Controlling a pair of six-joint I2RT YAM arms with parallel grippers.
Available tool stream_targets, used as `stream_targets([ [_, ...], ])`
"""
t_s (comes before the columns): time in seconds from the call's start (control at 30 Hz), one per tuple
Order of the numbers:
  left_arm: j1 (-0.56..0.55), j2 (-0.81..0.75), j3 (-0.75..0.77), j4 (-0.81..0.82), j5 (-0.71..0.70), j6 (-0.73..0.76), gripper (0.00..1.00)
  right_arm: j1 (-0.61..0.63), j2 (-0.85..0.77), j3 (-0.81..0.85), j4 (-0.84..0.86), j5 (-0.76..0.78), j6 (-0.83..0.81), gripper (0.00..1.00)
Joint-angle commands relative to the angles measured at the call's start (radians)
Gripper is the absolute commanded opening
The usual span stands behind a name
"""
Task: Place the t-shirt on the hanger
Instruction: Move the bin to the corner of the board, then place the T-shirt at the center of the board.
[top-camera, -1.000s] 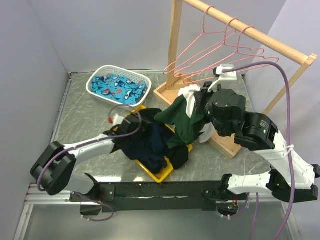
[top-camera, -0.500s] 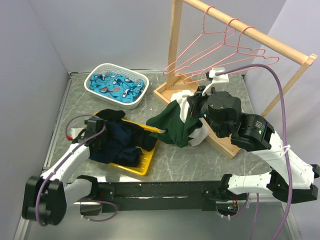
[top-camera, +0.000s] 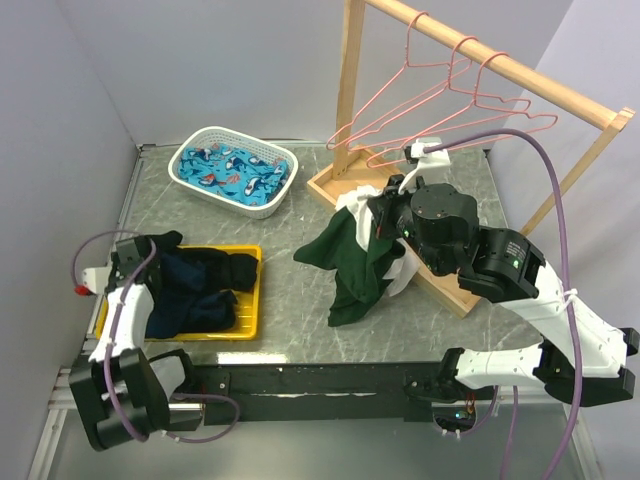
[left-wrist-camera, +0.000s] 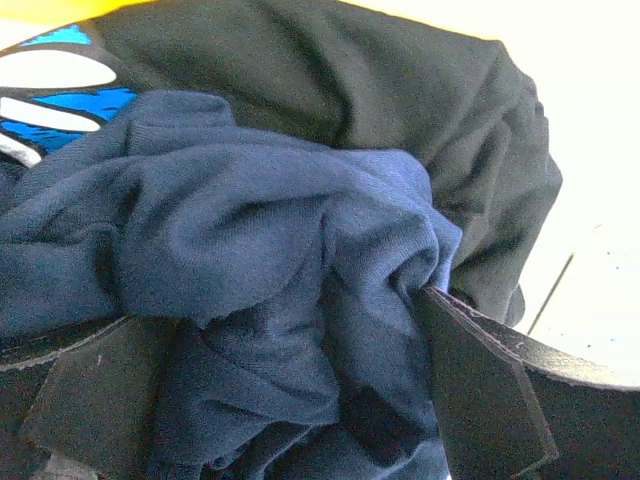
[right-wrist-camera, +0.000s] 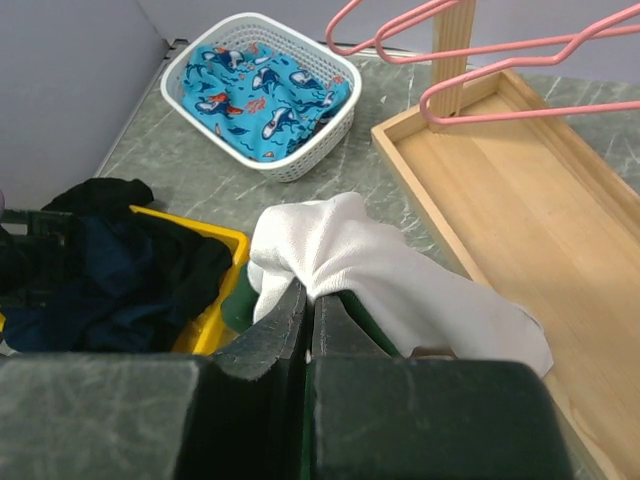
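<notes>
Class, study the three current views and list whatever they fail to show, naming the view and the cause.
- T-shirt lettering: all views, folded cloth hides it.
- Right gripper's fingertips: top view, the held cloth covers them.
- Yellow tray: left wrist view, navy garment covers nearly all.
- Pink hangers, hooks: right wrist view, cut off by the top edge.

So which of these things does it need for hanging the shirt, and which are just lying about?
Needed: the t-shirt, pinched in the right gripper; the pink wire hangers on the wooden rail.
Lying about: the navy garment in the yellow tray; the white basket of fish-patterned cloth.
</notes>
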Motion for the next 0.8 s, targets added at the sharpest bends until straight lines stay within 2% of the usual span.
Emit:
stream_targets([
  [0.0,0.021,0.06,0.122,-0.025,0.06,0.208,0.96,-0.004,0.009,-0.004,0.057,-0.025,0.023,0.0],
  [0.1,-0.035,0.044,0.215,-0.049,0.098,0.283,0.96,-0.005,0.038,-0.008,0.076,-0.043,0.032,0.0],
  [0.2,-0.15,0.0,0.29,-0.132,0.009,0.316,0.96,-0.011,0.075,-0.016,0.094,-0.066,0.042,0.0],
  [0.33,-0.24,-0.049,0.335,-0.222,-0.07,0.322,0.96,-0.03,0.107,-0.045,0.137,-0.124,0.062,0.0],
  [0.47,-0.28,-0.127,0.369,-0.233,-0.031,0.397,0.96,-0.053,0.156,-0.07,0.183,-0.173,0.082,0.0],
  [0.63,-0.414,-0.155,0.455,-0.258,0.011,0.492,0.96,-0.067,0.246,-0.067,0.254,-0.255,0.114,0.02],
  [0.7,-0.444,-0.164,0.476,-0.261,0.07,0.518,0.96,-0.07,0.282,-0.07,0.286,-0.29,0.128,0.06],
  [0.73,-0.45,-0.175,0.473,-0.218,0.115,0.567,0.96,-0.071,0.293,-0.071,0.295,-0.298,0.13,0.16],
  [0.77,-0.454,-0.196,0.464,-0.2,0.158,0.585,0.96,-0.074,0.312,-0.074,0.304,-0.305,0.134,0.18],
])
